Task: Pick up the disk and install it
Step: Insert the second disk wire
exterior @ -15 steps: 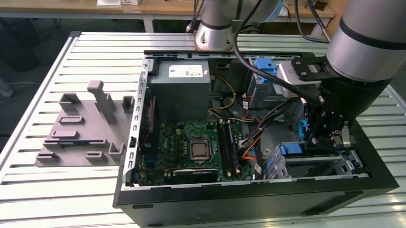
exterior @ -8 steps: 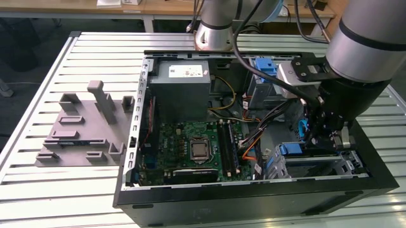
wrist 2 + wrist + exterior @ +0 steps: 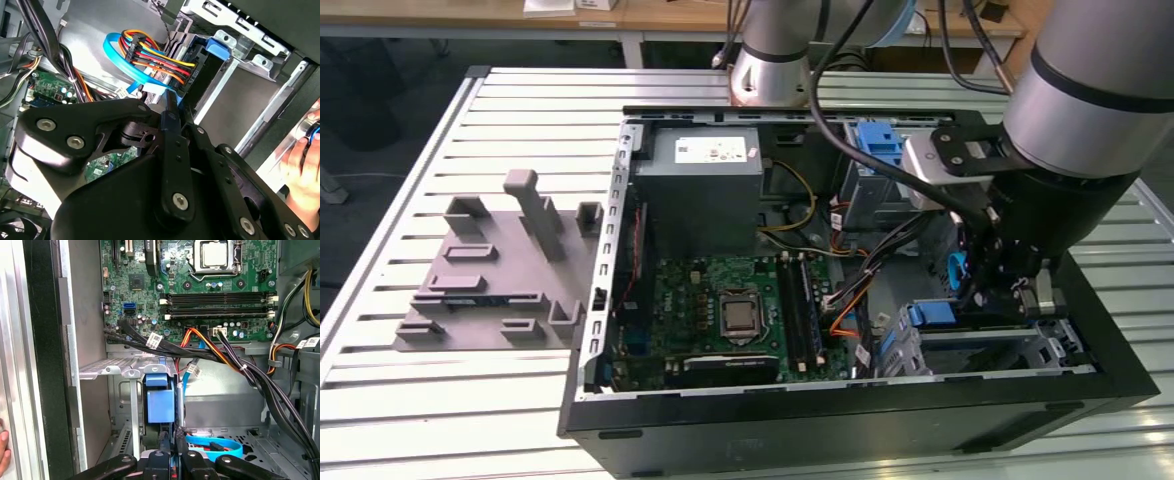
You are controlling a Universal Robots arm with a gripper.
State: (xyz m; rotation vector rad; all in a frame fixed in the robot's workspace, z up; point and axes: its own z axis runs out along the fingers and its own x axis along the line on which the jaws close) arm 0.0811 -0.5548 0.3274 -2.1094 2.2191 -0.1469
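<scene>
Open case [image 3: 654, 420]; end effector [image 3: 170, 440] grips disk [image 3: 161, 405]

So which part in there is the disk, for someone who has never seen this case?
Start at the open computer case on the slatted table, then go to its metal drive bay beside the green motherboard. The disk stands edge-up in that bay, at the gripper; its blue frame sets it apart.

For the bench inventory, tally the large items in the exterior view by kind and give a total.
Slatted metal table: 1
Open computer case: 1
Grey slotted stand: 1
Power supply box: 1
Robot arm: 2
Total: 6
</scene>
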